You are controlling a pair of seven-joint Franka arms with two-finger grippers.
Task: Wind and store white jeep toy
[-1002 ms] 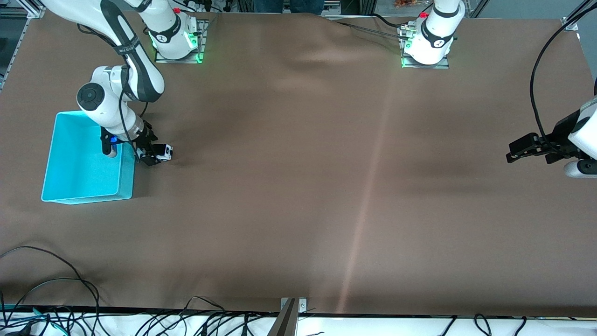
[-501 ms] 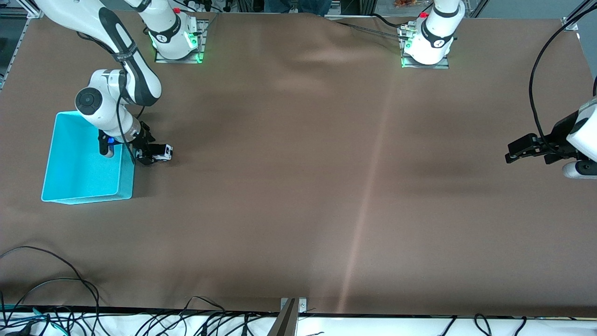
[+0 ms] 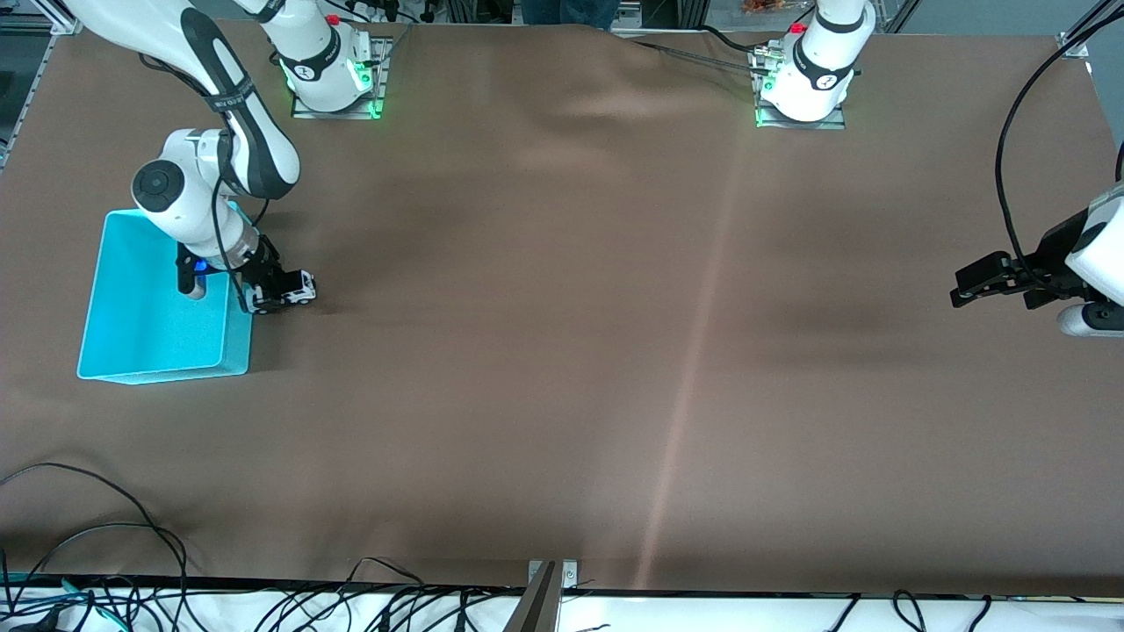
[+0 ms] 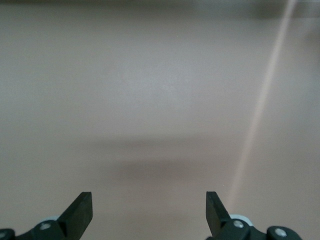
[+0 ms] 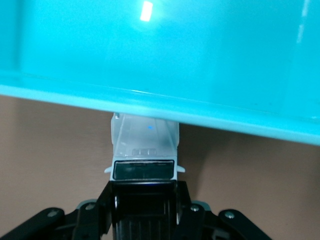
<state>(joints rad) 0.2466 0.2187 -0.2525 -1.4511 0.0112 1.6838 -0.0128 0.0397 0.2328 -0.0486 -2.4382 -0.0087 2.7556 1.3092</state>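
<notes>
The white jeep toy (image 3: 290, 289), small and boxy with black wheels, sits in my right gripper (image 3: 266, 291), right beside the turquoise bin (image 3: 132, 351) on the wall facing the table's middle. In the right wrist view the fingers (image 5: 112, 205) are shut on the jeep's black rear. Its white hood (image 5: 145, 142) points at the bin's rim (image 5: 215, 117), which hides its nose. My left gripper (image 3: 964, 288) waits open and empty over bare cloth at the left arm's end; its view shows only the two fingertips (image 4: 82, 207) set wide apart.
Brown cloth (image 3: 562, 351) covers the whole table, with a pale crease (image 3: 694, 351) running down it. Loose cables (image 3: 105, 544) lie along the edge nearest the front camera. The bin's inside (image 3: 140, 316) holds nothing I can see.
My right gripper has just closed on the jeep beside the bin's wall. The left arm has barely moved.
</notes>
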